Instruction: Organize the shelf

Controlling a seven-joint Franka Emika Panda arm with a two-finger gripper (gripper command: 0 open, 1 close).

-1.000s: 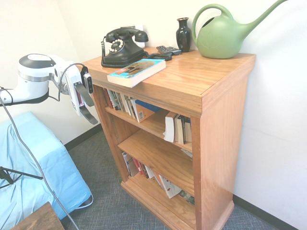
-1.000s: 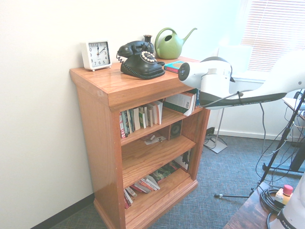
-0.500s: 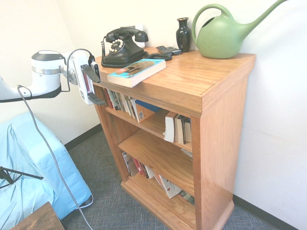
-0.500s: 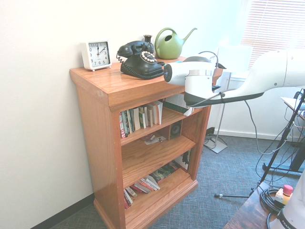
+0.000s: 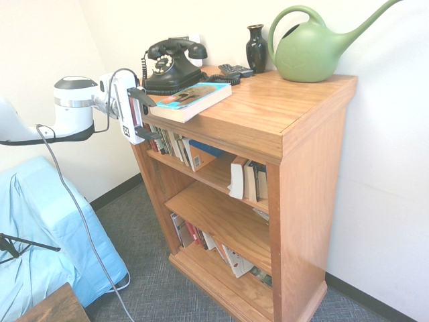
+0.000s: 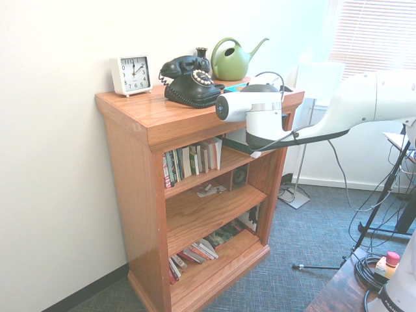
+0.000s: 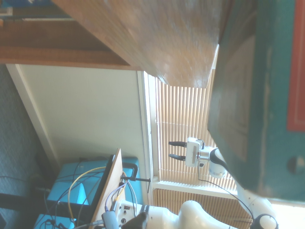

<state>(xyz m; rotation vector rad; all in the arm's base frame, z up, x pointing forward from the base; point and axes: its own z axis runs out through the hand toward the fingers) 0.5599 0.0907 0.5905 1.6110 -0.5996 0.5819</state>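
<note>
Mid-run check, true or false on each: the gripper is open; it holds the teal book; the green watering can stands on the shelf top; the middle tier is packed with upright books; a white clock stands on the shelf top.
1. The gripper is open. True.
2. It holds the teal book. False: the book lies flat on the shelf top, overhanging the front edge, and the fingers have not closed on it.
3. The green watering can stands on the shelf top. True.
4. The middle tier is packed with upright books. False: it is mostly bare; upright books fill the upper tier.
5. A white clock stands on the shelf top. True.
</note>
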